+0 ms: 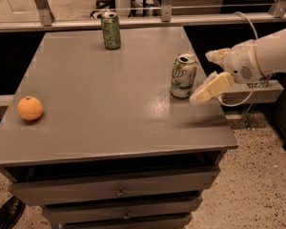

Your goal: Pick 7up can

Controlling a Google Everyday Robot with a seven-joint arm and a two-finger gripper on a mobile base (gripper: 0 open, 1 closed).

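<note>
The table [100, 109] top is smooth and grey, with a satin sheen that reflects light faintly; the drawer fronts [119, 185] below look like matt painted metal. The 7up can [183, 75] is metal, with a glossy printed body and a bare silver top; the green can [110, 30] is equally glossy. The orange [30, 108] has a matt, dimpled peel. The gripper [203, 78], just right of the 7up can, has smooth cream plastic fingers, spread apart; its housing is white, lightly glossy plastic. The floor [257, 185] is speckled and stone-like.
</note>
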